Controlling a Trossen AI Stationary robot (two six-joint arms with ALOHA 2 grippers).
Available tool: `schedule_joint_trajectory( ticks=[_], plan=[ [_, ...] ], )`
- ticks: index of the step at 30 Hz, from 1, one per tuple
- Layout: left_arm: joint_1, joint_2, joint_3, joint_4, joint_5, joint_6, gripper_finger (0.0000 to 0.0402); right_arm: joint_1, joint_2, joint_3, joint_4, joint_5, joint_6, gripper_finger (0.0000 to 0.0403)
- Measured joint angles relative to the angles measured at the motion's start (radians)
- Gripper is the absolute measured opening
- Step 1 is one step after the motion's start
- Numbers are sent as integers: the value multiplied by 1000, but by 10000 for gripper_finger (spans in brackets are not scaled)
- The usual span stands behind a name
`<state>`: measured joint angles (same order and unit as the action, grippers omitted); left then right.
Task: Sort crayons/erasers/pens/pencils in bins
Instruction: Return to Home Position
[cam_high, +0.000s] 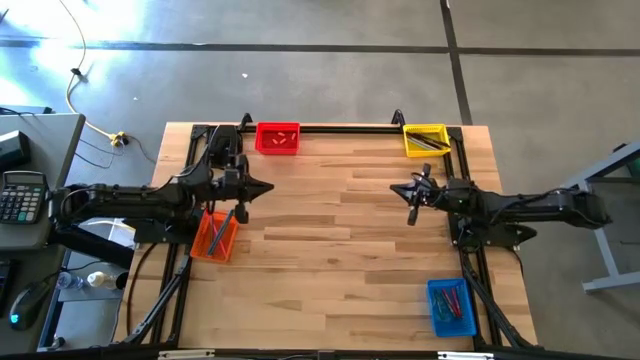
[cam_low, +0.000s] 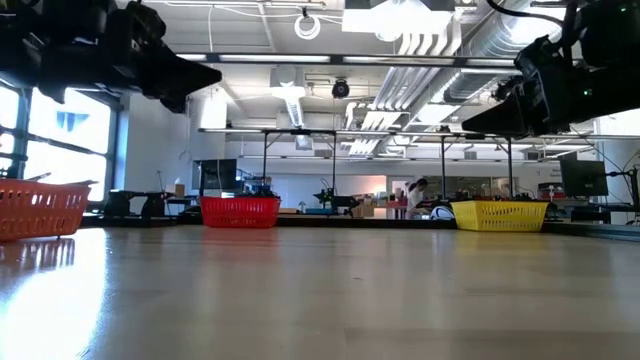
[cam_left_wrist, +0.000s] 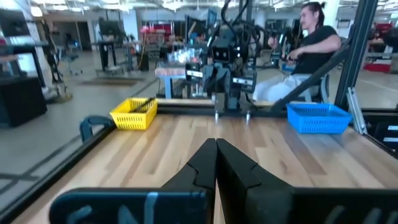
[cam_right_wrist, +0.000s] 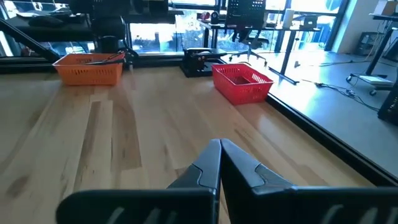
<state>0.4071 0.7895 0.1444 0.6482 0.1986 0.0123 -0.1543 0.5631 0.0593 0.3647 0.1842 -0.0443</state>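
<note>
Retracting to the rest pose is judged to be the step in hand. The left claw (cam_high: 262, 187) and the right claw (cam_high: 397, 188) are seen shut tight and empty, raised over the table (cam_high: 330, 270) with their tips facing. The orange bin (cam_high: 205, 242) lies just behind and beside the left claw. The blue bin (cam_high: 431, 300), with crayons (cam_high: 452, 300) in it, lies well to the near side of the right claw. The arms are best drawn back high and level, so that neither bin is clipped.

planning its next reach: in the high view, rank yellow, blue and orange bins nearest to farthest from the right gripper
1. yellow bin, top right corner, by the right gripper
2. blue bin, bottom right corner
3. orange bin, far left edge
</note>
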Motion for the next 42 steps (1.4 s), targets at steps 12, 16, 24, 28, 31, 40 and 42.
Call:
schedule_joint_trajectory(
  ticks=[12, 16, 24, 28, 31, 40, 42],
  plan=[
    [74, -204, -67, -68, 15, -35, 0, 0, -348, 0, -298, 33, -16, 0],
    [78, -243, -67, -103, 19, -28, 0, 0, -443, 0, -404, 54, -16, 0],
    [75, -274, -67, -149, 18, -35, 0, 0, -563, 1, -470, 65, -36, 0],
    [61, -274, -91, -117, 17, -36, 0, 0, -554, 2, -471, 60, -28, 0],
    [62, -303, -136, -82, 16, -64, 0, 0, -555, 2, -472, 59, -22, 0],
    [64, -484, -131, -255, 9, -56, 0, 0, -559, 2, -472, 68, -34, 0],
    [64, -538, -131, -304, -6, -49, 0, -2, -559, 2, -473, 72, -34, 0]
  ],
)
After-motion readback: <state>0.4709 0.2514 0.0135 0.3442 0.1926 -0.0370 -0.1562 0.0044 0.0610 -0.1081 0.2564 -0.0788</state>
